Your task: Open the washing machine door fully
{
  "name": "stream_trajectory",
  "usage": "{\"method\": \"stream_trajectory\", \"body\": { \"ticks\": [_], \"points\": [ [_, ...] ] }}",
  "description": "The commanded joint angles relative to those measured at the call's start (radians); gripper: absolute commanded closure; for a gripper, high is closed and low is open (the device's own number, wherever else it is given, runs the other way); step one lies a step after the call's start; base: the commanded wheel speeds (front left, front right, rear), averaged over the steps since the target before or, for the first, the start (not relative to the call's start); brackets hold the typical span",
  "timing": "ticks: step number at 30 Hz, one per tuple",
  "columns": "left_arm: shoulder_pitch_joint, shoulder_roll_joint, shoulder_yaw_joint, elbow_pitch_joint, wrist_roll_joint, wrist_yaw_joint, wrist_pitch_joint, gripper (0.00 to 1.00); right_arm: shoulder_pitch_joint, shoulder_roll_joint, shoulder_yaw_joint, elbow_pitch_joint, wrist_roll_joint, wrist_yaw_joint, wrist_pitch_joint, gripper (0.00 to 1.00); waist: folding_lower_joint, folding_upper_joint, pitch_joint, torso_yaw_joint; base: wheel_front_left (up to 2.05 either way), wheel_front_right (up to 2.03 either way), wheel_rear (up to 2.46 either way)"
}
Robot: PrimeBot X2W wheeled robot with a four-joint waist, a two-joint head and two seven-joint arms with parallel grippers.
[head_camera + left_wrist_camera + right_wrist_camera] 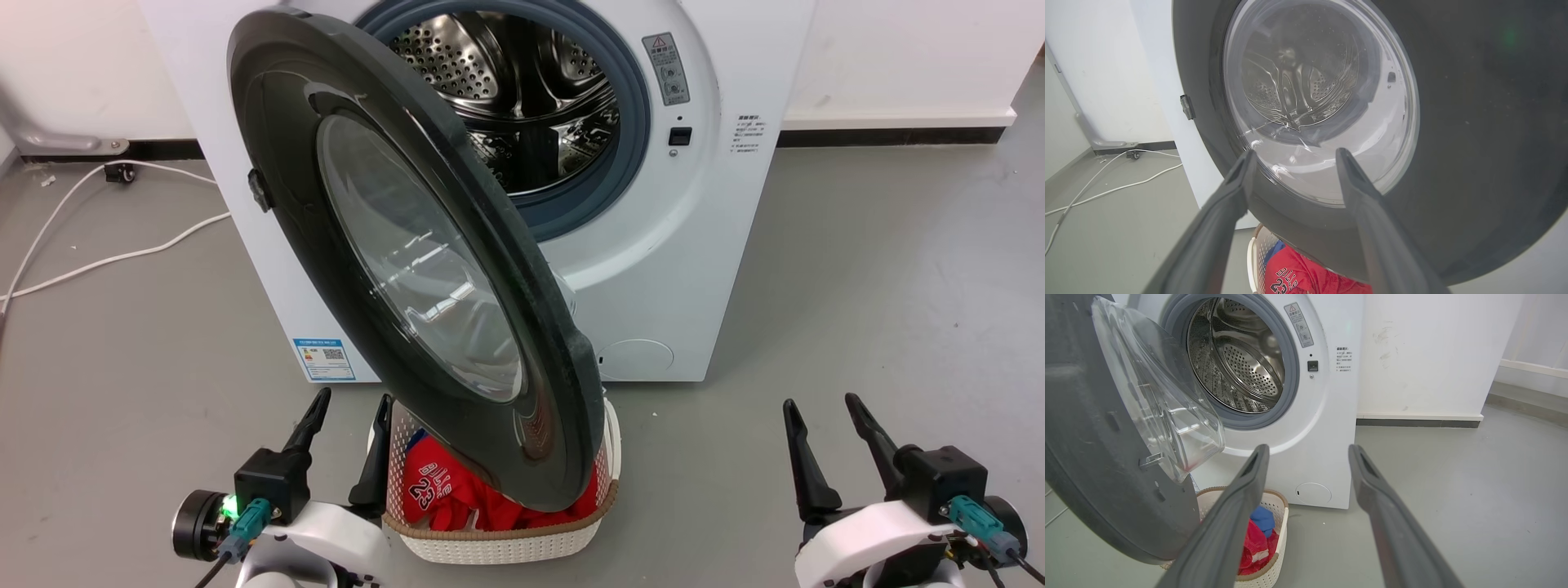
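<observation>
The washing machine door (408, 253), a round glossy black disc with a clear glass centre, stands swung out from the white washing machine (653, 269), roughly half open, hinged at the left. The steel drum (522, 90) shows behind it. In the right wrist view the door's inner glass bowl (1159, 404) bulges toward the drum. My left gripper (353, 403) is open at the lower left, below the door's outer face (1474, 122). My right gripper (819, 405) is open at the lower right, away from the door, holding nothing.
A white woven basket (498, 547) with red and blue clothes sits on the floor under the door's free edge, between the arms. White cables (98, 261) lie on the grey floor at the left. Open floor lies to the right of the machine.
</observation>
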Motion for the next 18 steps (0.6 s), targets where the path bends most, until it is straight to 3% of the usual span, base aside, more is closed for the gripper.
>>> {"method": "stream_trajectory", "body": {
  "ticks": [1,9,10,11,12,18],
  "points": [
    [-0.004,0.002,0.0,0.0,0.003,-0.001,-0.003,0.0,0.009,0.005,-0.001,0.003,0.002,0.0,-0.002,0.0,0.0,-0.0001,-0.001,-0.001,0.0,0.0,0.0],
    [0.0,-0.001,0.007,-0.002,0.013,0.002,-0.003,0.0,0.01,0.009,-0.01,-0.006,0.001,0.0,0.001,0.0,0.0,-0.0001,0.001,0.0,0.0,0.0,0.0],
    [-0.001,-0.002,0.008,-0.001,0.007,0.002,-0.003,0.08,0.012,0.01,-0.011,-0.007,0.0,0.0,0.0,0.0,0.0,-0.0001,0.001,0.001,0.0,0.0,0.0],
    [-0.002,-0.003,0.008,-0.001,0.005,0.001,-0.003,0.64,0.015,0.01,-0.011,-0.007,0.0,0.0,0.001,0.0,0.0,-0.0001,0.001,0.001,0.0,0.0,0.0],
    [-0.002,-0.004,0.009,0.0,0.003,0.001,-0.003,0.99,0.016,0.01,-0.011,-0.007,0.0,0.0,0.002,0.0,0.0,-0.0001,0.002,0.001,0.0,0.0,0.0],
    [-0.01,-0.005,0.015,-0.008,-0.003,0.001,-0.003,1.0,0.015,0.011,-0.009,-0.005,0.003,0.0,0.005,0.0,0.0,-0.0001,0.002,-0.001,0.0,0.0,0.0]
  ]
}}
